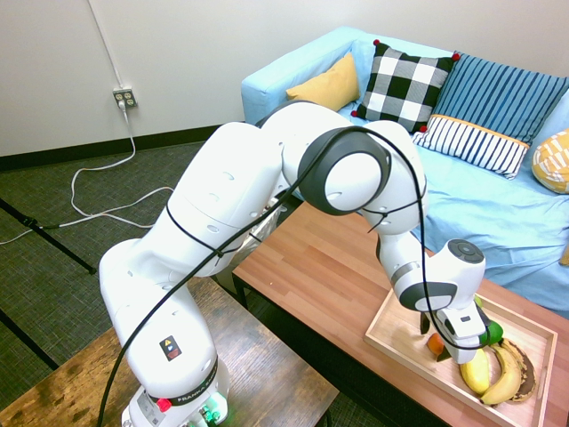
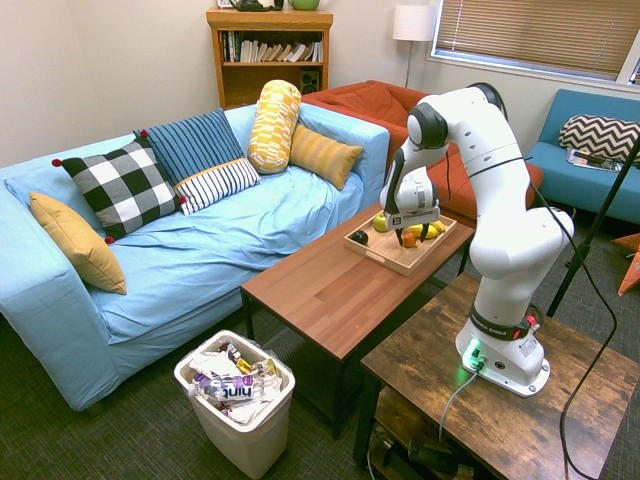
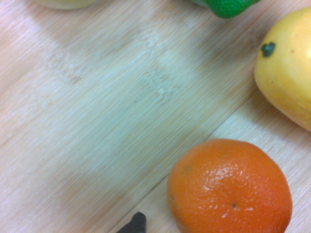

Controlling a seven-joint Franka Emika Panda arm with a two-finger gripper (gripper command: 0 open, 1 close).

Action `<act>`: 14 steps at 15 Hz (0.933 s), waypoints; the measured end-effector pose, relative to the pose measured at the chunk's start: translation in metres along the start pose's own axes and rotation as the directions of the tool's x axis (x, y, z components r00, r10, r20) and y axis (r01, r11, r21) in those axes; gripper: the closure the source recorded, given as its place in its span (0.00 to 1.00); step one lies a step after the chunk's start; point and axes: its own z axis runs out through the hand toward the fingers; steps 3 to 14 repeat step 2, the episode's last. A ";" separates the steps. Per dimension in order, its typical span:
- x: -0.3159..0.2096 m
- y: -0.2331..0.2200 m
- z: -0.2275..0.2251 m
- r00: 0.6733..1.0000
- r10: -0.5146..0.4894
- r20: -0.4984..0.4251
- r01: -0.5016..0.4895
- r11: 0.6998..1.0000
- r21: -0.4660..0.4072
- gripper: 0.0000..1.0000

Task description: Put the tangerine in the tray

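- As seen in the first exterior view, the wooden coffee table [image 1: 311,258] runs from the far left to the near right, with the blue sofa [image 1: 484,213] beyond it.
- The tray [image 1: 400,360], shallow and pale wood with a low rim, sits on the table, its long sides running along the table's length.
- Toward the tray's left part lies the tangerine [image 1: 436,344], inside the rim: bright orange, glossy, finely dimpled, slightly flattened. It has no clear long axis; the wrist view shows a small dark spot on its upper skin.
- Right over it is the gripper [image 1: 435,338], pointing down, open, its fingers apart on either side of the fruit. Arm and hand cover part of the tray from this side.
- Just right of the tangerine is a yellow fruit [image 1: 476,372], with a green fruit [image 1: 490,333] on the far side.
- Farther right, bananas [image 1: 507,378] curve toward the near side.
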 end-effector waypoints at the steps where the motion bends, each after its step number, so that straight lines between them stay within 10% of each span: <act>1: 0.001 0.000 -0.001 1.000 0.001 -0.001 -0.001 1.000 0.003 0.00; 14: 0.001 0.001 -0.001 1.000 0.000 -0.001 0.000 1.000 0.004 0.00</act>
